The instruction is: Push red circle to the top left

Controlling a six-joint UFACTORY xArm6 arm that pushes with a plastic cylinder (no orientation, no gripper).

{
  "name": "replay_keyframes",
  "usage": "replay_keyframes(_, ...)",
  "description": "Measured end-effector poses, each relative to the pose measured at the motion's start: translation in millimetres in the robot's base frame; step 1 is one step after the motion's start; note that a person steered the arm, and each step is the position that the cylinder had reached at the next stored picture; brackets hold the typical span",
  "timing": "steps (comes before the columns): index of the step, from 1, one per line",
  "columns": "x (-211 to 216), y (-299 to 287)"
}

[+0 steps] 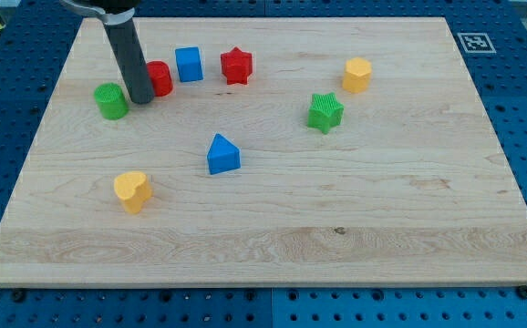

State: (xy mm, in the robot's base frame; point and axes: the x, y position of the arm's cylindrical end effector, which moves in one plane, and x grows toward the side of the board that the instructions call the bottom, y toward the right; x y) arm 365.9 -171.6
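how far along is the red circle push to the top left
Done: the red circle already sits in the board's upper left area, between the green circle and the blue square. In hand: my tip is at the circle's lower-left edge, seemingly touching. Left: the circle is short of the board's top-left corner, so further pushing remains.

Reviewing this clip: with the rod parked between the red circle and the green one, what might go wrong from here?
My tip sits against the left side of the red circular block, so a push from here would drive it rightward into the blue square block, not top left. Repositioning around it risks nudging the green circular block just left of my tip.
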Motion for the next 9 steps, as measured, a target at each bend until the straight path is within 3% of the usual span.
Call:
replay_keyframes(2,-12,0)
replay_keyframes(5,9,25)
replay_keyframes(9,-29,35)
